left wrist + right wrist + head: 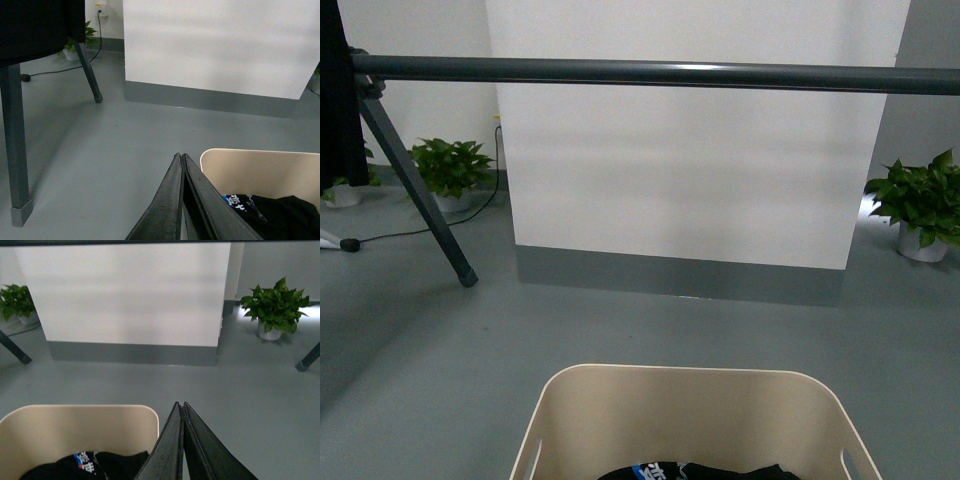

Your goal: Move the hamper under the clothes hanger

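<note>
1. Nearest the lens in each wrist view were the jaws. The left gripper (181,159) had its two dark fingers pressed together to a single point with nothing between them, just beside the outer corner of the hamper (260,172).
2. The right gripper (180,407) was likewise fully closed and empty, its tips meeting just outside the hamper's opposite corner. From these views I could not tell whether either gripper touched the tub.
3. The hamper (685,415), a beige tub with rounded corners and a slot handle in each short side, stood on the grey floor at the lower edge of the front view. It held a black garment (695,471) with a patch of blue and white print.
4. Beyond the hamper, the clothes hanger (650,72) ran its long dark bar across the top of the front view, with a slanted leg reaching the floor at the left. The tub sat on the near side of that bar.
5. Behind the bar was a white wall panel (690,170) with a grey base. Potted plants (448,168) stood on the floor at the left, and another at the right.
</note>
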### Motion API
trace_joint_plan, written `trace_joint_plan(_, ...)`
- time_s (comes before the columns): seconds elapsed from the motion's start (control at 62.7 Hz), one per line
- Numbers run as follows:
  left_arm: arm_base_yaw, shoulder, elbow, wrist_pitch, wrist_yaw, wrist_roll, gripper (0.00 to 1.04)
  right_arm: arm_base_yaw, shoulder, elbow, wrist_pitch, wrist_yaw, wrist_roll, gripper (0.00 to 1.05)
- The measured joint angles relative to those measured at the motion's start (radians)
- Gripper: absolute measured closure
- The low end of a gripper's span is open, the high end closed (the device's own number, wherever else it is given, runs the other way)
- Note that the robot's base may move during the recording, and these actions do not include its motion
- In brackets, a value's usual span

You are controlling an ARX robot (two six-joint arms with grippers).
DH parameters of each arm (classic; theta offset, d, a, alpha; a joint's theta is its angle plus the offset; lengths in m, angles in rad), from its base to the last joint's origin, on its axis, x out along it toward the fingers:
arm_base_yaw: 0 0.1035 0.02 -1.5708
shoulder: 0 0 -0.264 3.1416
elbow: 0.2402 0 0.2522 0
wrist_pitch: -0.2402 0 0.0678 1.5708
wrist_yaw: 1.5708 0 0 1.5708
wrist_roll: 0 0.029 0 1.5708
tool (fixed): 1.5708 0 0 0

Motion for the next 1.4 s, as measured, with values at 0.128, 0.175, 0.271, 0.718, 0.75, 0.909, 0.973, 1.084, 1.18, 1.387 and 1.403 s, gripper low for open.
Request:
trace_joint_plan(0.128,0.0,-0.076,0.0,-0.069,0.0,0.0,1.01,0.0,-0.069,-0.006,-0.066,0.0,0.0,1.03)
trace_joint_plan(0.175,0.0,-0.103,0.0,-0.093,0.0,0.0,1.01,0.0,-0.098,-0.006,-0.09,0.0,0.0,1.03)
trace_joint_plan(0.271,0.0,-0.153,0.0,-0.14,0.0,0.0,1.01,0.0,-0.15,-0.006,-0.136,0.0,0.0,1.03)
trace_joint_plan(0.718,0.0,-0.356,-0.001,-0.334,0.0,0.0,1.01,0.0,-0.356,-0.006,-0.335,0.0,0.0,1.03)
trace_joint_plan(0.75,0.0,-0.367,-0.001,-0.345,0.0,0.0,1.01,0.0,-0.368,-0.006,-0.346,0.0,0.0,1.03)
trace_joint_plan(0.909,0.0,-0.411,-0.001,-0.389,0.0,0.0,1.01,0.0,-0.413,-0.006,-0.391,0.0,0.0,1.03)
trace_joint_plan(0.973,0.0,-0.428,-0.001,-0.405,0.0,0.0,1.01,0.0,-0.431,-0.006,-0.407,0.0,0.0,1.03)
trace_joint_plan(1.084,0.0,-0.462,-0.001,-0.441,0.0,0.0,1.01,0.0,-0.466,-0.006,-0.443,0.0,0.0,1.03)
trace_joint_plan(1.18,0.0,-0.488,-0.001,-0.467,0.0,0.0,1.01,0.0,-0.492,-0.006,-0.469,0.0,0.0,1.03)
trace_joint_plan(1.387,0.0,-0.661,-0.001,-0.646,0.0,0.0,1.01,0.0,-0.67,-0.005,-0.651,-0.003,0.0,1.03)
trace_joint_plan(1.403,0.0,-0.661,0.0,-0.647,0.0,0.0,1.01,0.0,-0.67,-0.005,-0.652,-0.003,0.0,1.03)
